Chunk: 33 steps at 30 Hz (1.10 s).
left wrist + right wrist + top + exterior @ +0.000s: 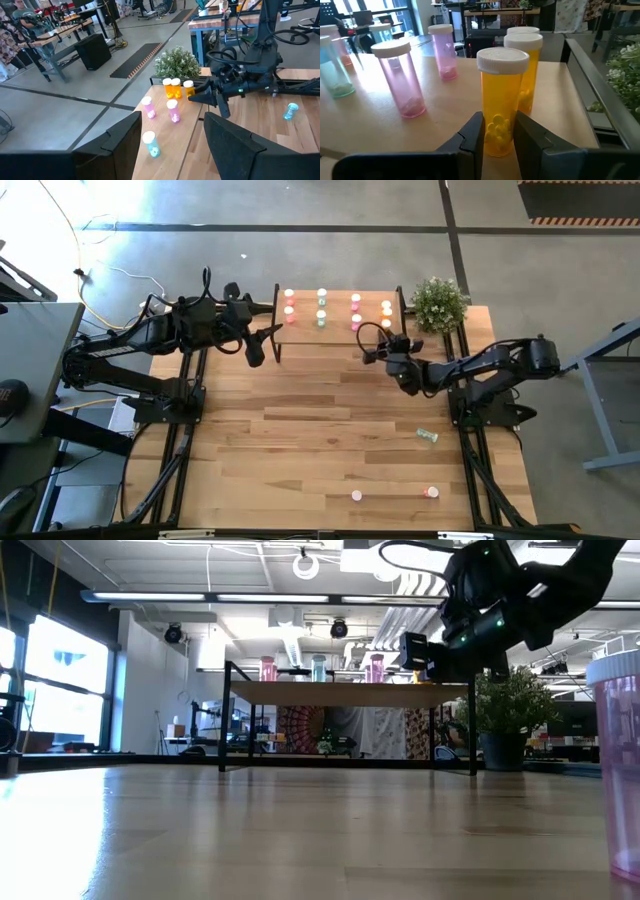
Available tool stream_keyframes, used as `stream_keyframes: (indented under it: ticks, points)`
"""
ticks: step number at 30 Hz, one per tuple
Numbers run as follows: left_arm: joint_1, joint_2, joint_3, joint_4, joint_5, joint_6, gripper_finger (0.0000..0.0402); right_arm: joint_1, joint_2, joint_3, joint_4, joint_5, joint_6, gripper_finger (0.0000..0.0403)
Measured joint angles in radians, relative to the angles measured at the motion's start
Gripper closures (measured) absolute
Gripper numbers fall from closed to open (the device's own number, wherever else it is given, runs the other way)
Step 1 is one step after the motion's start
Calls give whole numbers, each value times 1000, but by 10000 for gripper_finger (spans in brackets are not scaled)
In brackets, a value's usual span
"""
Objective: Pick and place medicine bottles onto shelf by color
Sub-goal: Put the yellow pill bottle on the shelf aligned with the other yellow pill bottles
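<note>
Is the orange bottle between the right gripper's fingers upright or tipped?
Upright: the orange bottle stands on the shelf, white cap up, between the right gripper's fingers.

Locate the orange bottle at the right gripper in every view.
High view: orange bottle at the shelf's right end, nearest the right gripper.
Low view: orange glimpse on the shelf, beside the gripper.
Left wrist view: the orange bottle closest to the right gripper.
Right wrist view: centre, between the fingers.
Shared landmark: potted plant.
</note>
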State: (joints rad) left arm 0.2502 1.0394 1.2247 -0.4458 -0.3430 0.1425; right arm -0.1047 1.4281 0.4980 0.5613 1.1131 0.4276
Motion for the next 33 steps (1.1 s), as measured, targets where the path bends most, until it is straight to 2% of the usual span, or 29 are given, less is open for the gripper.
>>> stream_keyframes:
  ticks: [13,17,27,33]
  points:
    - [0,0,0,0,0,0,197,-2,0,0,-2,-1,21,328]
    - [0,0,0,0,0,0,197,-2,-1,1,-1,-36,-3,325]
    - [0,0,0,0,0,0,197,-2,-1,2,-5,-32,-21,262]
    - [0,0,0,0,0,0,197,-2,0,21,1,-25,-43,245]
